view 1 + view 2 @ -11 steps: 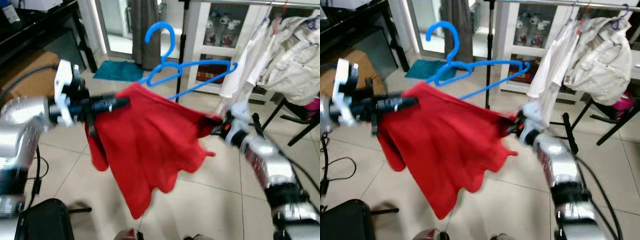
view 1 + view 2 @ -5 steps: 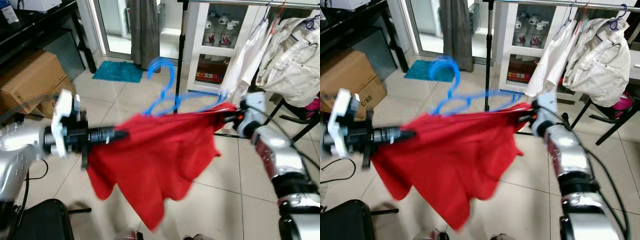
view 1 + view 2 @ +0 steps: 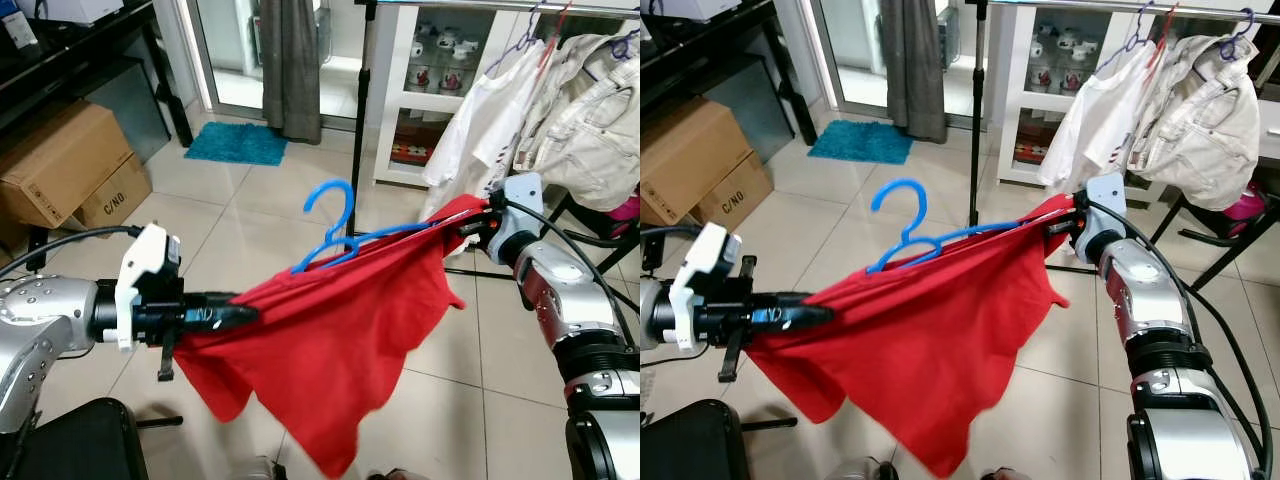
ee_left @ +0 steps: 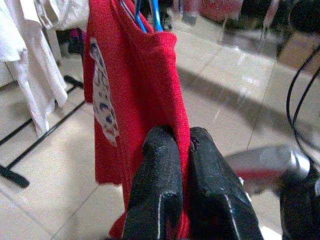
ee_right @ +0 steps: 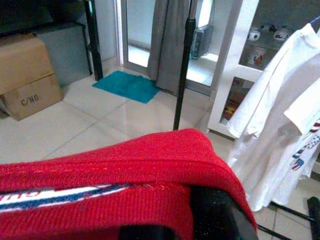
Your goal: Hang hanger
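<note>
A red shirt [image 3: 330, 330] on a blue plastic hanger [image 3: 335, 225] is stretched between my two arms above the tiled floor. The hanger's hook sticks up above the cloth. My left gripper [image 3: 240, 316] is shut on the shirt's left edge; in the left wrist view its black fingers [image 4: 165, 180] pinch the red cloth [image 4: 145, 95]. My right gripper [image 3: 468, 222] is shut on the shirt's right end, near the hanger's tip; the red cloth [image 5: 125, 170] drapes over its finger [image 5: 215, 210]. A clothes rail [image 3: 1120, 8] runs across the top right.
White garments [image 3: 480, 130] and a beige jacket [image 3: 590, 120] hang from the rail. The rack's black pole [image 3: 362, 100] stands behind the hanger. Cardboard boxes [image 3: 70, 165] sit at the left, a teal mat [image 3: 238, 143] beyond, a glass cabinet [image 3: 440, 80] behind, a black chair [image 3: 85, 440] near left.
The left gripper has dropped, taking the shirt and hanger lower. The right gripper has moved up and rightward, so the shirt now hangs stretched wider.
</note>
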